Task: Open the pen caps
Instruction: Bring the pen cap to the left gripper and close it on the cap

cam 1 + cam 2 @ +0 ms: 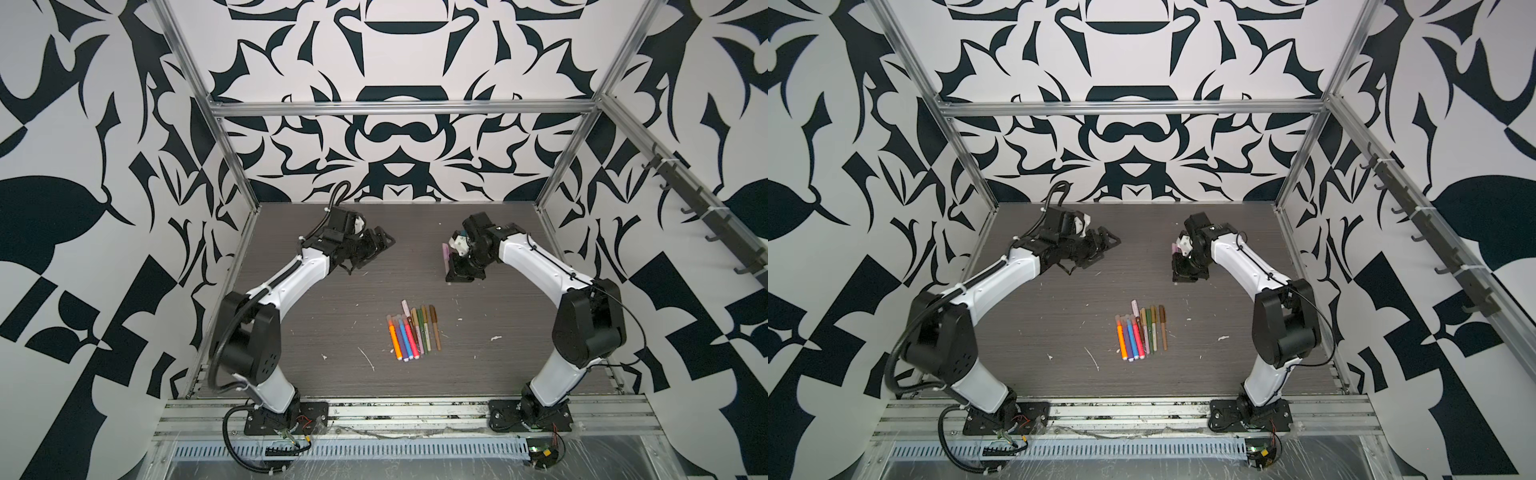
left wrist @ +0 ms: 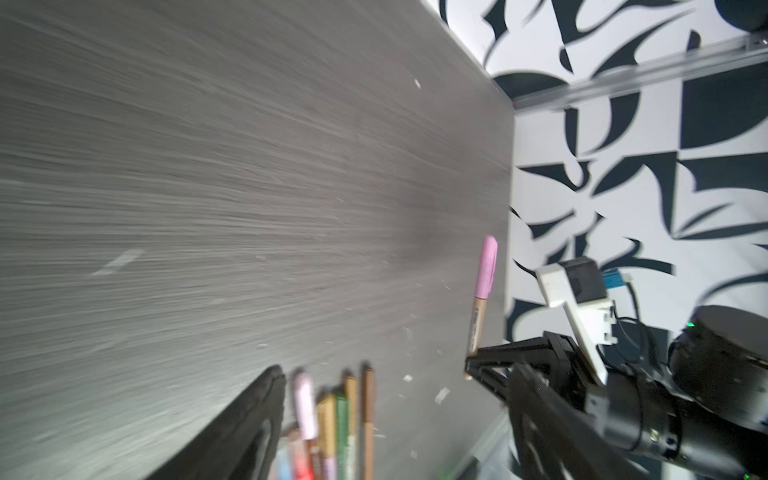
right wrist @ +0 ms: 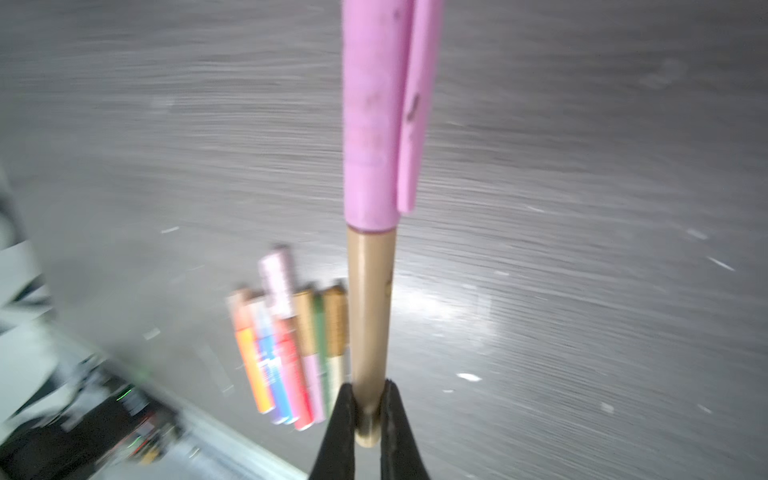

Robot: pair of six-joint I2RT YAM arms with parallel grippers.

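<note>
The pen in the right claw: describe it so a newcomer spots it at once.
Over the grey table's far right, the right claw grips one tan-barrelled pen. Unlike the row of pens lying nearer, it is lifted, pink cap on.

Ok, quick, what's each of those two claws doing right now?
Left gripper: open, holding nothing.
Right gripper: shut on the slim tan pen, gripped near its bare end; its pink plastic cap is on.
</note>
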